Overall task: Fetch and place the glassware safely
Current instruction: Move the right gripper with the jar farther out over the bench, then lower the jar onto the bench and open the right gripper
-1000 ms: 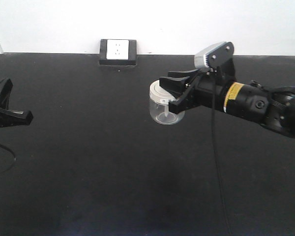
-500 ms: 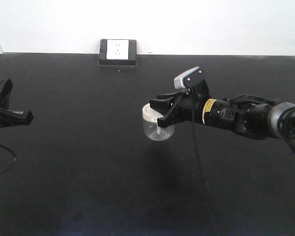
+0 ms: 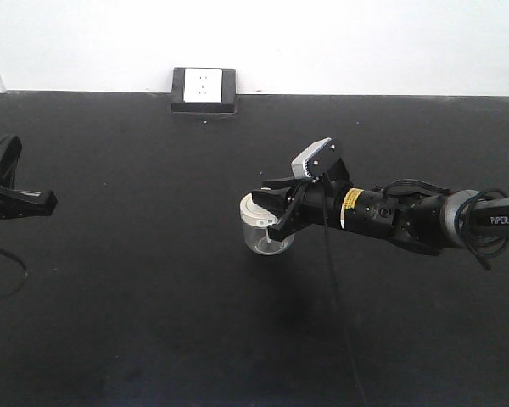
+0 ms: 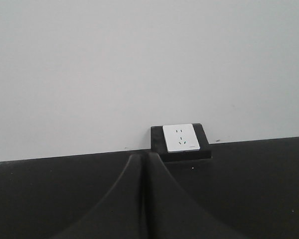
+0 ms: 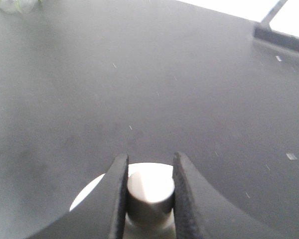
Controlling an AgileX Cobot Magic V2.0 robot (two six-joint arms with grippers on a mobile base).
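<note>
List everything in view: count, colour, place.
small squat clear glass jar with cream-white lid: 1, clear and cream-white, mid-table, held by its lid knob
white wall socket in a black box: 1, white on black, back edge of the table against the wall
black table: 1, black, fills the lower part of the front view
white wall: 1, white, behind the table
black cable: 1, black, hangs from the right wrist
right pincer: 1, black, centre, shut on the jar's knob
left pincer: 1, black, left edge, shut, holds nothing
</note>
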